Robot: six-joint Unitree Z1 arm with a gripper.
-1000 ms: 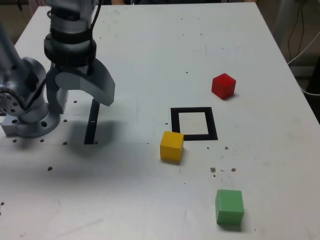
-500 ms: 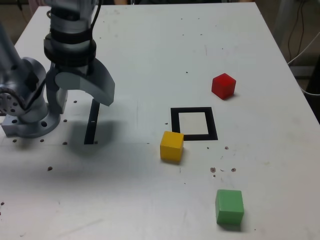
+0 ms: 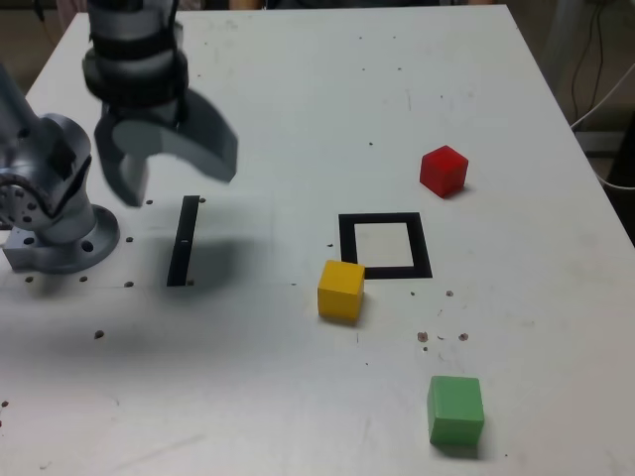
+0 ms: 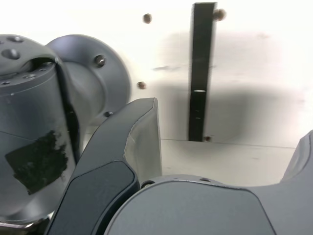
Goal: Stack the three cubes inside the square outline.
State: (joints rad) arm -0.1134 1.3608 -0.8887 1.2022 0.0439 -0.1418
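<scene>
Three cubes lie apart on the white table in the exterior view. The red cube (image 3: 444, 170) is beyond the square outline (image 3: 346, 241), toward the view's right. Touching the outline's near left corner is the yellow cube (image 3: 340, 290). The green cube (image 3: 455, 409) sits near the front edge. Nothing stands inside the outline. My gripper (image 3: 177, 174) hangs open and empty at the exterior view's left, well away from all the cubes. In the wrist view my gripper (image 4: 225, 156) is spread wide with only the table and its black strip between its fingers (image 4: 132, 147); no cube shows there.
A thin black strip (image 3: 184, 241) lies on the table below my gripper, and the black strip (image 4: 202, 68) shows in the wrist view too. The arm's grey base (image 3: 50, 213) stands at the far left. Cables (image 3: 600, 99) hang past the table's right edge.
My gripper has risen and shifted slightly away from the strip, whose far end now shows. The cubes have not moved.
</scene>
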